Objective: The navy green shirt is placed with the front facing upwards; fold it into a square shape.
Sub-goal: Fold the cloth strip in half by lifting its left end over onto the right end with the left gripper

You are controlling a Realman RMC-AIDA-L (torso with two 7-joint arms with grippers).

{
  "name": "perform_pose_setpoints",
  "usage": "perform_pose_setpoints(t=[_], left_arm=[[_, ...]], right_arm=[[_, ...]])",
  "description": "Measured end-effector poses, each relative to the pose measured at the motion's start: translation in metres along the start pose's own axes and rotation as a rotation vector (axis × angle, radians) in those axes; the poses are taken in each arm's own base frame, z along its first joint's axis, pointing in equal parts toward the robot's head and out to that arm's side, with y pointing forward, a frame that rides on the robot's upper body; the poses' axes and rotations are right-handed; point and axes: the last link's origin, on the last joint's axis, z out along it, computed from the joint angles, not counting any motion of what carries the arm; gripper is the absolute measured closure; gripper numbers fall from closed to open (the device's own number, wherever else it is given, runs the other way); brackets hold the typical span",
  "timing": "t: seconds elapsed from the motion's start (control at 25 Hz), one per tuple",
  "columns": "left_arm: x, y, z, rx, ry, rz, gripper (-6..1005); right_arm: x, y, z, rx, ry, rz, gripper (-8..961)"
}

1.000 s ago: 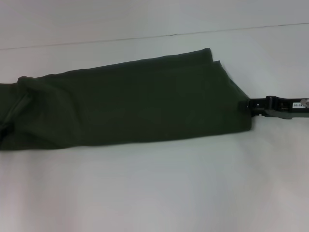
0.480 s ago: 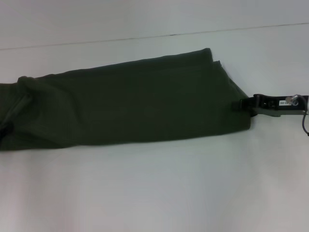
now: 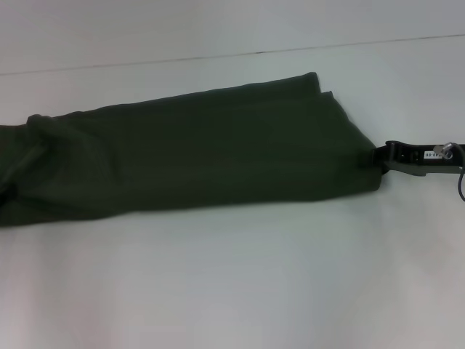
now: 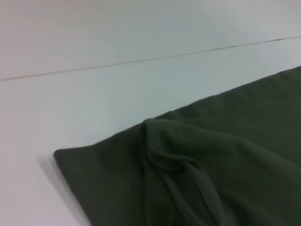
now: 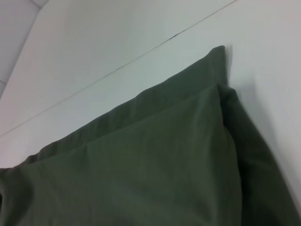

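Note:
The navy green shirt (image 3: 196,153) lies on the white table as a long folded strip running from the left edge of the head view to the right of centre. No lettering or collar shows. Its right end shows stacked layers with a corner (image 5: 220,54) in the right wrist view. Its left end is rumpled into a ridge (image 4: 164,155) in the left wrist view. My right gripper (image 3: 376,155) comes in low from the right and meets the strip's right edge, its tip at the cloth. My left gripper's tip shows at the cloth at the left edge of the head view.
The white table (image 3: 240,283) spreads out in front of the shirt. A thin dark seam (image 3: 290,51) crosses the surface behind it. The right arm's black body (image 3: 425,156) lies low over the table at the right edge.
My right gripper's tip reached a little onto the cloth half a second ago and has since drawn back to the right edge. The shirt has kept its shape.

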Motion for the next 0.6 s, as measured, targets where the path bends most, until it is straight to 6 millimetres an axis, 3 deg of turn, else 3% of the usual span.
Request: perform_pose_setpoints(t=[0.16, 0.6], left_arm=[[0.0, -0.003, 0.0, 0.021, 0.004, -0.01, 950], [-0.011, -0.01, -0.002, 0.058, 0.011, -0.054, 951]], right_arm=[[0.0, -0.001, -0.001, 0.002, -0.002, 0.001, 937], [-0.001, -0.001, 0.0, 0.008, -0.004, -0.002, 936]])
